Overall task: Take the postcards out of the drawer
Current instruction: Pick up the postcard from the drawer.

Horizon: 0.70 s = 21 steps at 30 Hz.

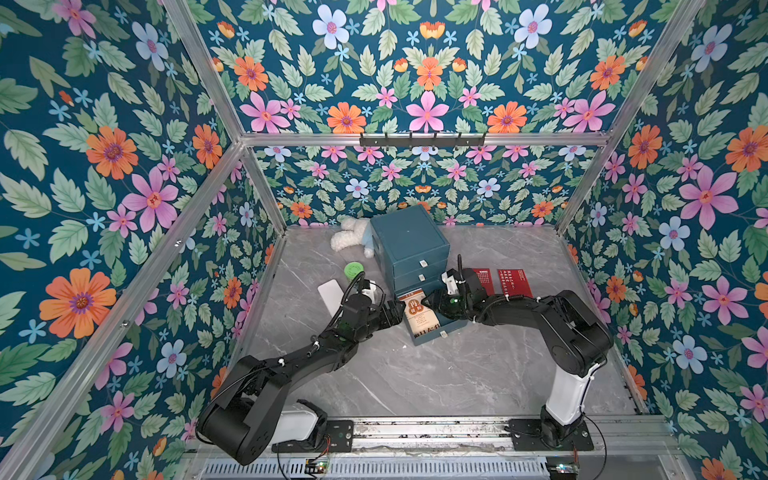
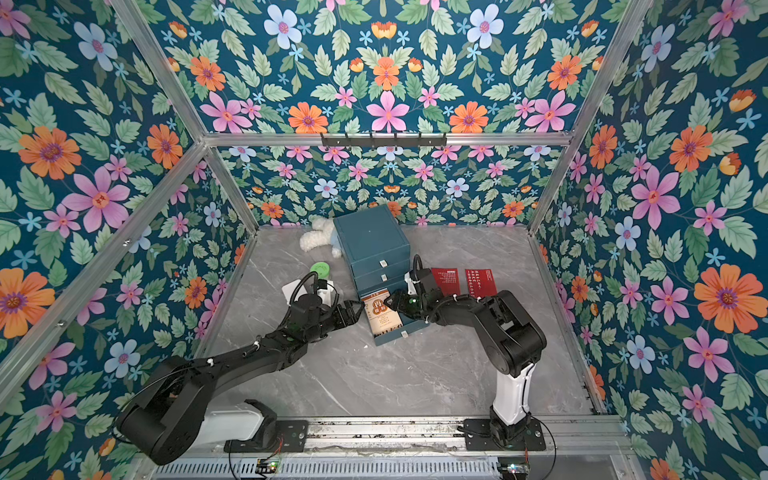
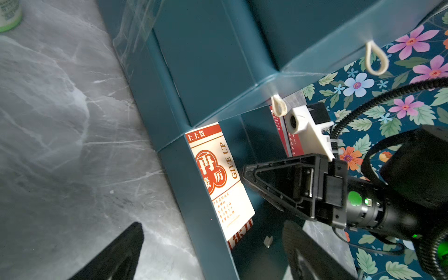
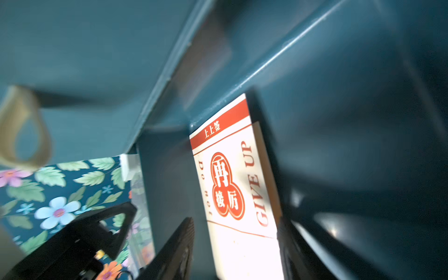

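- The grey marble counter (image 1: 415, 374) is bare at its near end; the bottom drawer (image 1: 440, 334) of a blue chest stands pulled out toward the near side, at mid-counter.
- In the drawer, along its left wall, lies a cream postcard (image 1: 419, 316) with orange-brown print that reads GIVE UP in both wrist views.
- A second cream postcard (image 1: 426, 333) lies under it; only its near end shows.
- The left fingers (image 3: 116, 252) are spread wide with nothing gripped, just at the outside of the drawer's left wall.
- The right fingers (image 4: 174, 244) reach into the drawer from the right. They stand apart with the top cream postcard between them. I cannot tell whether they press on it.
- A white block (image 1: 330, 293) lies on the counter left of the left arm, partly hidden by it.
- Two red postcards (image 1: 515, 282) with white text lie flat on the counter side by side, right of the chest and outside the drawer. The right arm's wrist covers part of the left one.
- A green-lidded jar (image 1: 354, 270) stands left of the chest.
- The chest (image 1: 409, 237) has its two upper drawers shut, each with a pale loop pull.
- A white plush toy (image 1: 349, 239) lies against the chest's far left side, near the back wall.
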Tool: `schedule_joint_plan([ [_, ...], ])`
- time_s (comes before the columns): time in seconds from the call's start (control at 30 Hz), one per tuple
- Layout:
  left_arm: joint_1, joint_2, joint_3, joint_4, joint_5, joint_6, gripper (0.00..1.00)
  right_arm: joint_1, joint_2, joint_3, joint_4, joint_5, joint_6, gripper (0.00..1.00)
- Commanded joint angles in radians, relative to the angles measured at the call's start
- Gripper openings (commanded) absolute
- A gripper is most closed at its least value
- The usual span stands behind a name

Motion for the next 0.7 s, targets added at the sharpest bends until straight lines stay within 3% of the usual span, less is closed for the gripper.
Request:
schedule_joint_plan([
  [0.0, 0.002, -0.004, 0.007, 0.011, -0.006, -0.006, 0.93, -0.004, -0.004, -0.013, 0.102, -0.053, 0.06, 0.55],
  [0.4, 0.001, 0.007, 0.016, 0.013, -0.006, -0.004, 0.93, -0.006, -0.024, -0.044, 0.167, -0.124, 0.104, 0.45],
  [0.67, 0.001, 0.014, 0.017, 0.016, -0.003, -0.009, 0.93, -0.006, 0.024, -0.015, 0.155, -0.144, 0.125, 0.31],
])
